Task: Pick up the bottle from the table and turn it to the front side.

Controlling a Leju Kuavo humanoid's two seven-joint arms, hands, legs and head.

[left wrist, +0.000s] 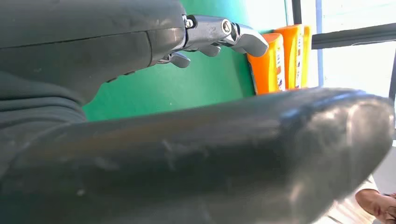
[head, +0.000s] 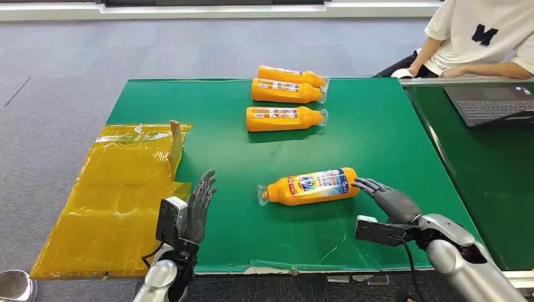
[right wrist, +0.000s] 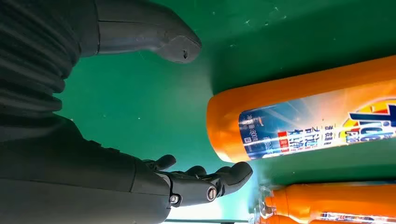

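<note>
On the left, the left hand hovered over the near edge of the green worktop, beside the yellow tape-covered cardboard. Its fingers were spread and held nothing, and it stood well apart from every bottle.

In the middle, the nearest bottle lay on its side on the worktop, cap toward the left hand, with its colourful printed label facing up. That looked like the front, so the turning step seemed either already done for this bottle or hardly needed. Three more bottles lay in a loose row farther back, showing plainer white labels; by the task, those probably remained to be picked up and turned.

To the right, the right hand sat just beside the base of the nearest bottle, its fingers open and gripping nothing; whether the fingertips touched the base could not be told. At the far right, a person sat by a laptop.
</note>
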